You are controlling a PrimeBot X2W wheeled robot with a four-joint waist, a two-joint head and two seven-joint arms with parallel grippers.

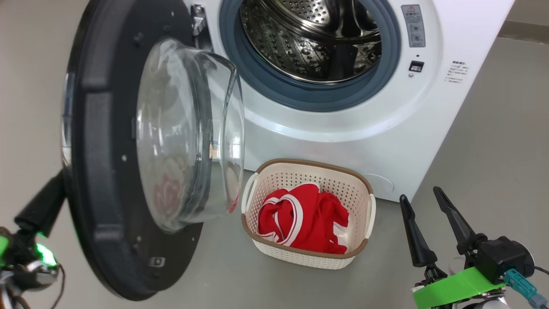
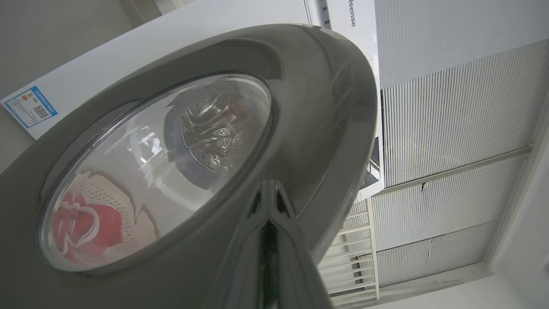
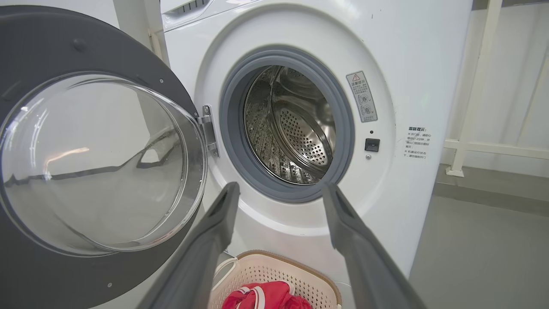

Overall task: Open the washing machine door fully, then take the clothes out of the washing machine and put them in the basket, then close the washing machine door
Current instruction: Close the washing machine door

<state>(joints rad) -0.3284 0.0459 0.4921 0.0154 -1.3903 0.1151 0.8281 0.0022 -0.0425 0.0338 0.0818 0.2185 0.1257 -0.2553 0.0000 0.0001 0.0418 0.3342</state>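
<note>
The washing machine (image 1: 386, 128) stands with its steel drum (image 1: 313, 38) showing no fabric. Its round black door (image 1: 107, 171) hangs open at the left, with the glass bowl (image 1: 188, 133) bulging toward the basket. The cream basket (image 1: 300, 257) sits on the floor below the opening and holds the red clothes (image 1: 300, 216) with white trim. My left gripper (image 1: 51, 193) is shut, its tip (image 2: 269, 189) at the door's outer face (image 2: 309, 107). My right gripper (image 1: 420, 195) is open and holds nothing, to the right of the basket. It points at the drum (image 3: 291, 128) in the right wrist view (image 3: 281, 186).
Grey floor (image 1: 493, 150) stretches to the right of the machine. A white slatted wall (image 2: 450, 128) and a white rail frame (image 3: 472, 146) stand beside the washer. The open door blocks the left side of the space in front of the machine.
</note>
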